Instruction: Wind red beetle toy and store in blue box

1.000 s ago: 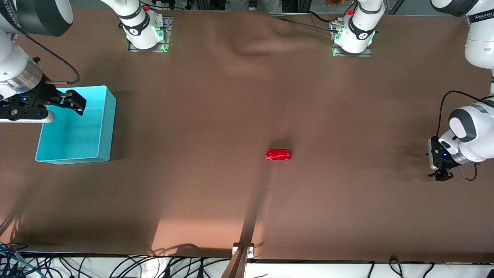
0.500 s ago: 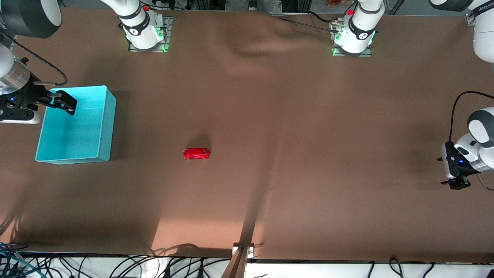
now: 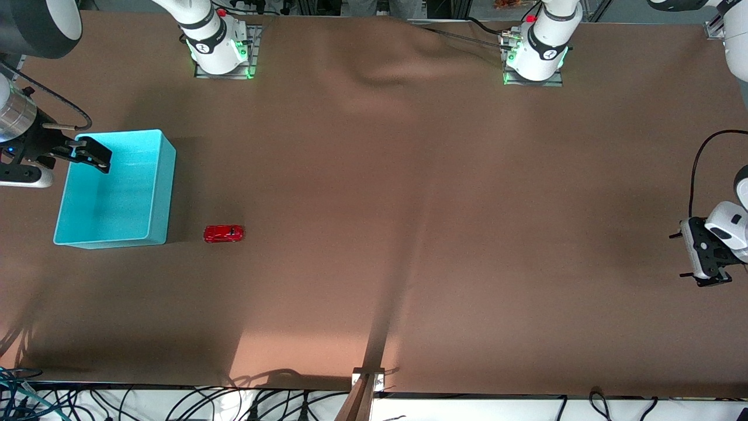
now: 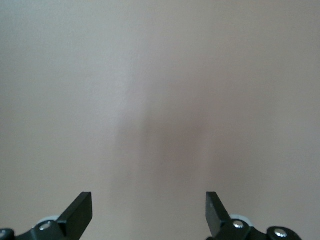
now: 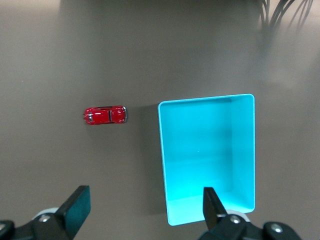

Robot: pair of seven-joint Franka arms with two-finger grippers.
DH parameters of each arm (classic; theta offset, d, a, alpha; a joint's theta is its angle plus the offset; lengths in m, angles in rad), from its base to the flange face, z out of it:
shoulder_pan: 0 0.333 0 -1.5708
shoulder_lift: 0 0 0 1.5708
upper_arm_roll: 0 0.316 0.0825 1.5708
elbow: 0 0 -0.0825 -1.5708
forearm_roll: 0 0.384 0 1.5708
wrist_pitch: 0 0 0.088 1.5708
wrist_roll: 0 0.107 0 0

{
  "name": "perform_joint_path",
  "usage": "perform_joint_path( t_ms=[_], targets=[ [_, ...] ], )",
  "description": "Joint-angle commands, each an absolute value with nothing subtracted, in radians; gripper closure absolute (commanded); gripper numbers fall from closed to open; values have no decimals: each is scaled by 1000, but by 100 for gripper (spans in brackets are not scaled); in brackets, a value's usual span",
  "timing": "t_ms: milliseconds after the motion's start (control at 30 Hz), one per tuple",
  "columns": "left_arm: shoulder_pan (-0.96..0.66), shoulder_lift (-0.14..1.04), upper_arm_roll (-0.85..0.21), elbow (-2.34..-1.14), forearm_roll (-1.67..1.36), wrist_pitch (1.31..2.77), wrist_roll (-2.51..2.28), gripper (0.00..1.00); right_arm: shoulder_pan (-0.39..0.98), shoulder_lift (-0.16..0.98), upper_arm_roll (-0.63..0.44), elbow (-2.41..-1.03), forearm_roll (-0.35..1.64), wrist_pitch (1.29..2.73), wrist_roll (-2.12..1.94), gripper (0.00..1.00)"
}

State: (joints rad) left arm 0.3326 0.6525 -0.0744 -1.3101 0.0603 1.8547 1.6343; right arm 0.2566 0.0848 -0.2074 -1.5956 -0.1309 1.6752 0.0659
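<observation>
Currently, listed largest to smallest.

Table: brown cloth cover, slightly rumpled toward the robots' bases. Nothing on it but the box and the toy.

Box: turquoise, open-topped, empty, standing at the right arm's end of the table. Position unchanged over the last second.

Right gripper: hangs over the box's edge at the table's end, fingers spread wide, holding nothing. It has barely moved during the last second. Its wrist view shows the box and toy below it, with both fingertips well apart.

Left gripper: hangs over the left arm's end of the table, fingers wide apart in its wrist view, holding nothing, only bare cloth beneath. It has pulled farther out toward the table's end over the last second.

Toy: red beetle car, on its wheels on the cloth, free of both grippers. A second ago it sat near the table's middle; half a second ago, partway along; now it lies near the box's corner nearest the front camera, not touching. Judgement: it is running on its own spring, so winding and release look done. Storing remains: the toy is outside the box, and the right gripper is the closer one to lift it in.
</observation>
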Motion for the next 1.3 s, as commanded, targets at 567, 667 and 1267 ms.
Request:
perform_joint_path(
  t_ms=[567,667,1267],
  targets=[
    [203,450,-41,-1393,44,1781,1189,0,270,235,-199,-1597,-51,1735,-162,0],
    [187,401,-41,-1443,46,1781,1096,0,267,264,-199,-1597,-48,1753,-317,0],
    [114,94,-48,-1695,-15,1783,338,0,170,436,-202,-1690,112,1966,-1248,0]
  ],
)
